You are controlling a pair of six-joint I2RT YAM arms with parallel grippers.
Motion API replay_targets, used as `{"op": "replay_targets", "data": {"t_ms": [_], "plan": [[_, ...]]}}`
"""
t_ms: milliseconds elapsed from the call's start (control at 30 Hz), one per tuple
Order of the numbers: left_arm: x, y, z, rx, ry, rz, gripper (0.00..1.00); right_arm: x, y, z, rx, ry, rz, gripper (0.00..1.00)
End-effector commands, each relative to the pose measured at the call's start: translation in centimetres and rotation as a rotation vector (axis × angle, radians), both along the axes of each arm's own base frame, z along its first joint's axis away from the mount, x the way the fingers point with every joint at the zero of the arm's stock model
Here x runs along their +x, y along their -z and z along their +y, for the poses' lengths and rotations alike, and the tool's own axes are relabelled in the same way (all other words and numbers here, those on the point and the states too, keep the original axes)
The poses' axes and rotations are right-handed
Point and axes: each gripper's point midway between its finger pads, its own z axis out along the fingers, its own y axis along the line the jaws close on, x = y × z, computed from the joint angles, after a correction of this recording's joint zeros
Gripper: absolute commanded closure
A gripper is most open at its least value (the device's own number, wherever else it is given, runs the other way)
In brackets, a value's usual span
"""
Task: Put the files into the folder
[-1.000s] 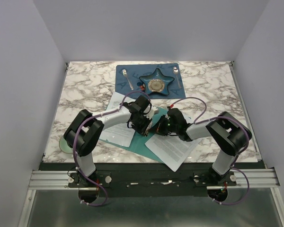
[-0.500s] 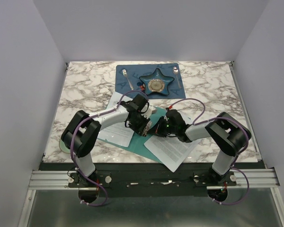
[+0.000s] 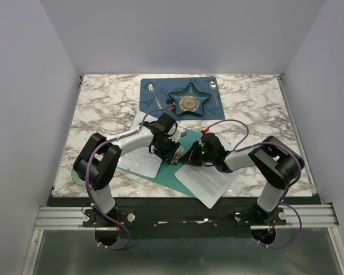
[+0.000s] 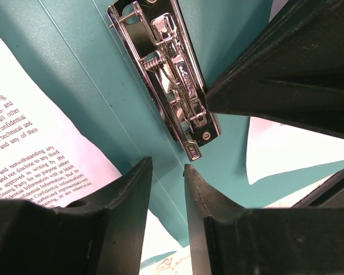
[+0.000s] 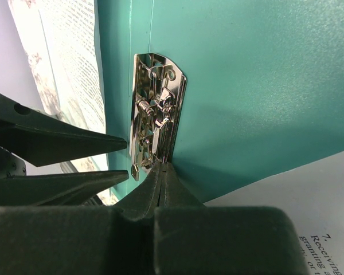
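From above, the arms [image 3: 132,139] hide the folder [image 3: 171,176] middle; print on the files [image 3: 209,180] is too small to read.

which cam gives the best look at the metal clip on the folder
The right wrist view: the whole clip shows on the teal folder, the shut right gripper at its lower end. The left wrist view shows it larger but cut off. From above it shows only as a small shiny patch between the grippers.
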Motion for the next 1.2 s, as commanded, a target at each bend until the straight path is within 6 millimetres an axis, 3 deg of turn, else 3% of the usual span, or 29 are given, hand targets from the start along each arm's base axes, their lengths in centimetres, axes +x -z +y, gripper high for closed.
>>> {"op": "replay_targets", "data": {"t_ms": [0,433,1167], "plan": [[0.3,-2.2,-1.1,-0.063,0.012,-0.024,0.55,-2.5,5.1,-3.4,-0.183,0.035,0.111,1.0],[0.8,-1.7,-1.6,-0.055,0.013,-0.031,0.59,-2.7,5.4,-3.5,-0.183,0.032,0.118,1.0],[-0.2,-0.4,-2.0,-0.037,0.035,-0.008,0.7,-3.1,6.0,-3.8,-0.191,0.038,0.133,1.0]]}}
